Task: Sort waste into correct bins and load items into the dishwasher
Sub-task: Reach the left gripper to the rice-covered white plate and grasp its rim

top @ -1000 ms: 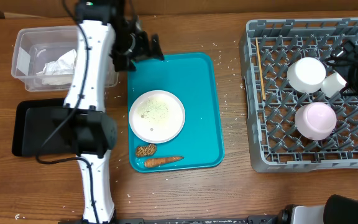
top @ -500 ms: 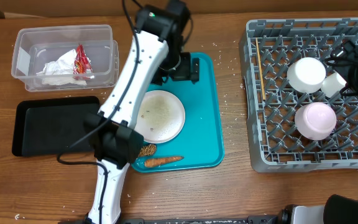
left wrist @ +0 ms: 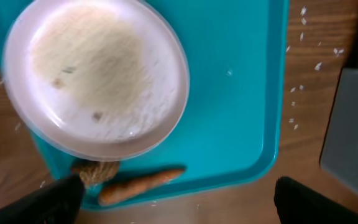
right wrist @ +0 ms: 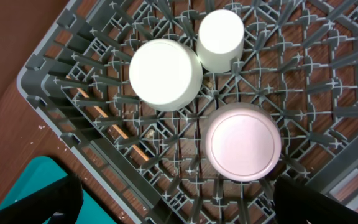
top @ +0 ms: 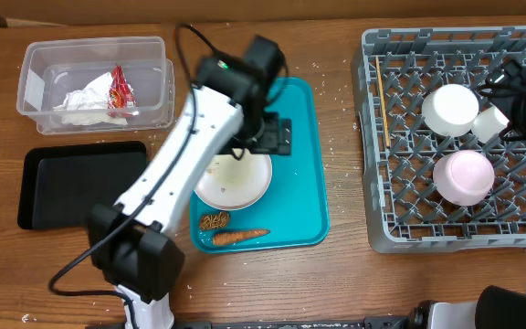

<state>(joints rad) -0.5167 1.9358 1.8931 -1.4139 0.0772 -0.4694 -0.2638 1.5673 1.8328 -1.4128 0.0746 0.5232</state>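
The white plate [top: 236,183] lies on the teal tray with rice residue on it; in the left wrist view [left wrist: 95,78] it fills the upper left. The orange carrot [top: 238,236] [left wrist: 140,185] and the brown food piece [top: 214,220] [left wrist: 95,171] lie at the tray's front edge. My left gripper [top: 272,137] [left wrist: 179,199] hovers open and empty above the tray. The clear tub [top: 39,55] holds a napkin [top: 85,99] and the red-and-white wrapper [top: 119,89]. The grey rack [top: 382,233] [right wrist: 48,93] holds two bowls [right wrist: 165,74] [right wrist: 242,143], a cup [right wrist: 221,38] and chopsticks [right wrist: 114,130]. My right gripper [right wrist: 176,199] is open above the rack.
The teal tray [top: 304,183] sits mid-table. The black tray [top: 71,187] lies at the left front, with nothing showing in it. Loose rice grains [top: 336,137] are scattered on the wood between the teal tray and the rack. The right arm [top: 523,100] hangs over the rack's right side.
My left arm has swung from beside the clear tub to the right and forward, over the plate. The red-and-white wrapper now shows in the tub. The right arm has not moved.
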